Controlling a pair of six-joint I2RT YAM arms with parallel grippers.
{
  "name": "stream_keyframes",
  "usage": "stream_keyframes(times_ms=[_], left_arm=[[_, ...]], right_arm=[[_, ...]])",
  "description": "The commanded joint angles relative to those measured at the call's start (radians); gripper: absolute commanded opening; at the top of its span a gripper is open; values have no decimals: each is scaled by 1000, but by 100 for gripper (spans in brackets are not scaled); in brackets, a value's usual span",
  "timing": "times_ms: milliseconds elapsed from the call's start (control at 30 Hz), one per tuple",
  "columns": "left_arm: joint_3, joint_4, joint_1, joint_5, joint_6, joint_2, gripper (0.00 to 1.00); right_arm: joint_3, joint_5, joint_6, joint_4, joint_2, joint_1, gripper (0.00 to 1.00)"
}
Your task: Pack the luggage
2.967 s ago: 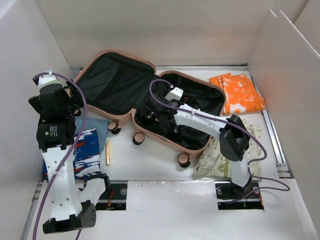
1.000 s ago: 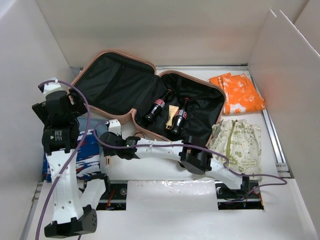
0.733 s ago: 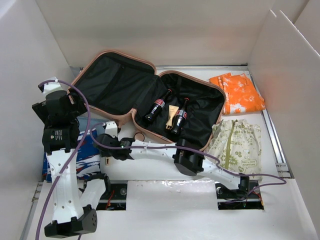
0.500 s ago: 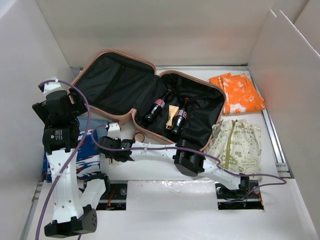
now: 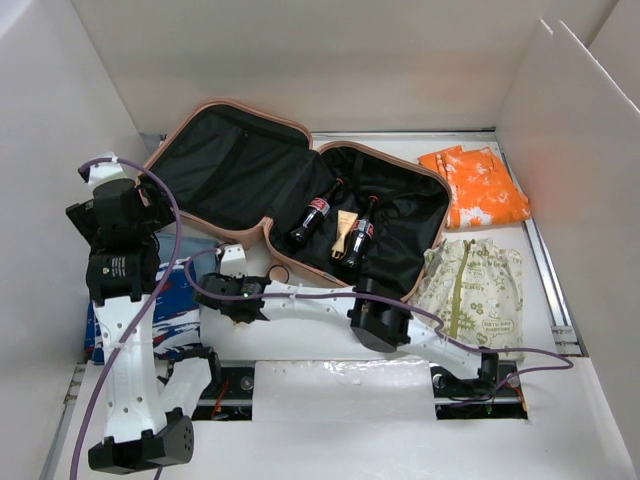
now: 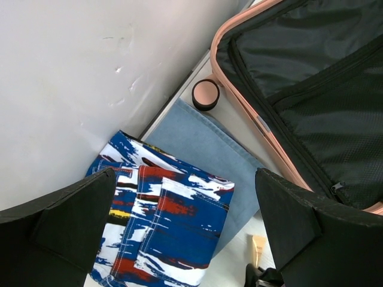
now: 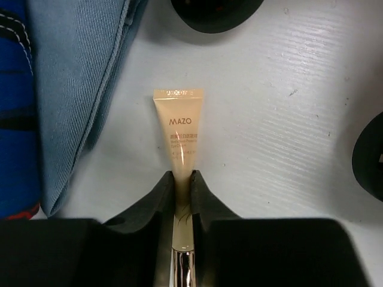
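The suitcase (image 5: 225,170) lies open toward the far left corner of the surface (image 5: 300,380), black lining up, with two bottles (image 5: 312,215) in its right-hand half. Near the left end of the near edge, the right gripper (image 7: 181,179) pinches a cream tube (image 7: 179,131) by its narrow end, just beside the folded denim (image 6: 209,149). The left gripper (image 6: 185,209) hangs spread wide above the denim and a patterned blue cloth (image 6: 161,233) by the left edge.

A robotics lab test cell. Plain white boards (image 5: 300,50) wall in a white table (image 5: 300,335), and two cabled robot arms (image 5: 125,350) are bolted to a plate (image 5: 340,385) at the frame's bottom.
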Motion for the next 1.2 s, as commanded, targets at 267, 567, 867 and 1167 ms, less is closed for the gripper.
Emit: stream_keyframes(times_ms=[267, 567, 867, 1167], left_arm=[[11, 38, -4, 3, -15, -4, 100], [61, 38, -4, 31, -35, -4, 100], [83, 47, -4, 40, -1, -4, 100], [92, 29, -4, 40, 29, 34, 100]], right_arm=[[-92, -33, -8, 45, -149, 9, 0], [-222, 153, -19, 157, -496, -79, 0], [-448, 198, 102, 105, -619, -299, 0], [-570, 104, 283, 82, -610, -422, 0]])
